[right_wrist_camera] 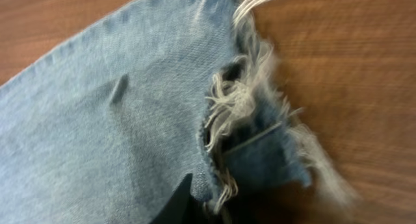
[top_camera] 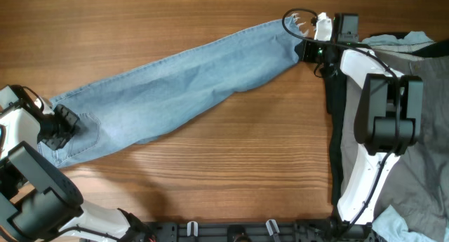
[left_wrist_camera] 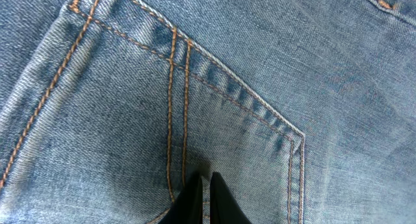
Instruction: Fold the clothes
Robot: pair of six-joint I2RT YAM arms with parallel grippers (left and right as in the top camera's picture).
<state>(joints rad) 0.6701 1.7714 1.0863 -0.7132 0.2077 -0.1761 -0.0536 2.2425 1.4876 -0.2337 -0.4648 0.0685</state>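
Observation:
The clothes (top_camera: 182,81), one pair of faded light-blue jeans, lie flat in a long diagonal from the lower left to the upper right of the table. My left gripper (top_camera: 70,124) sits on the waist end. In the left wrist view it (left_wrist_camera: 205,185) is shut, pinching a thin ridge of denim on the stitched back pocket (left_wrist_camera: 214,113). My right gripper (top_camera: 302,50) is at the frayed hem (top_camera: 296,23). In the right wrist view it (right_wrist_camera: 205,197) is closing on the hem's edge, with white threads (right_wrist_camera: 244,97) hanging loose; only one dark finger (right_wrist_camera: 184,197) shows.
Wide grey trousers (top_camera: 421,102) lie at the right edge under the right arm. A black garment (top_camera: 335,130) runs alongside them. Pale blue cloth (top_camera: 396,221) shows at the bottom right. Bare wood table (top_camera: 231,165) lies in front of the jeans.

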